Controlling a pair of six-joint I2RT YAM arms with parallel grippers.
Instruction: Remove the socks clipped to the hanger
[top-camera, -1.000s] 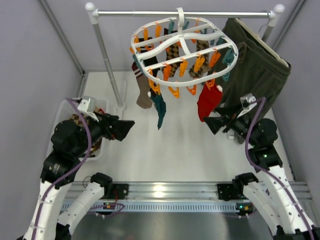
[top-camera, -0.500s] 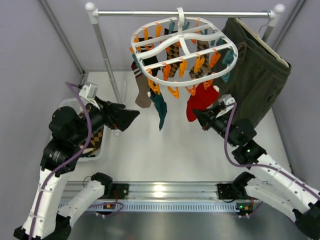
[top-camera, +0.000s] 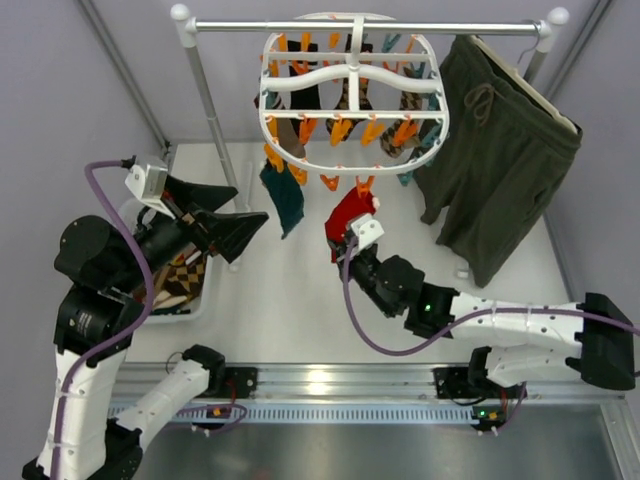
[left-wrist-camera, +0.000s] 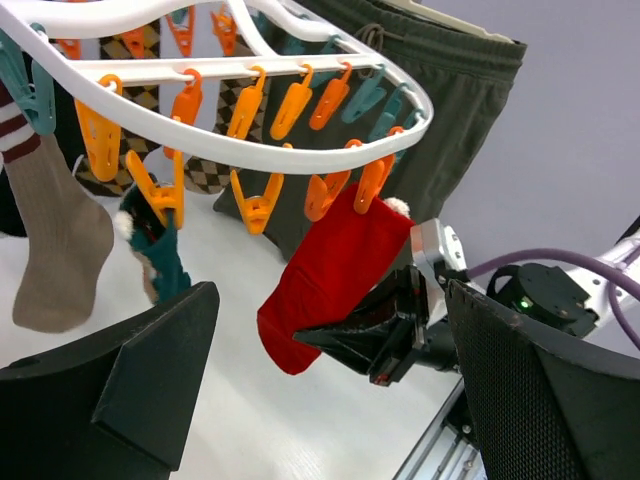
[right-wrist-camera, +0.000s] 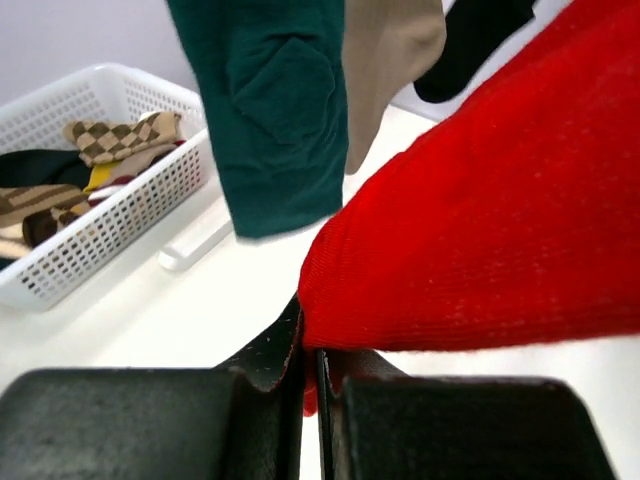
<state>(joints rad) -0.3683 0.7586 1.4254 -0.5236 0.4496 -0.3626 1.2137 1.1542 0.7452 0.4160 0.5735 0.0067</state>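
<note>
Below the hanger (top-camera: 352, 113), my right pincer (right-wrist-camera: 310, 370) clamps the toe of the red sock (left-wrist-camera: 335, 270), ready to pull it off its clip (left-wrist-camera: 372, 185); my left pincer (top-camera: 250, 212) stands open.

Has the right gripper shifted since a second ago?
Yes. The right gripper has swung left, away from the green shorts, and now pinches the red sock.
</note>
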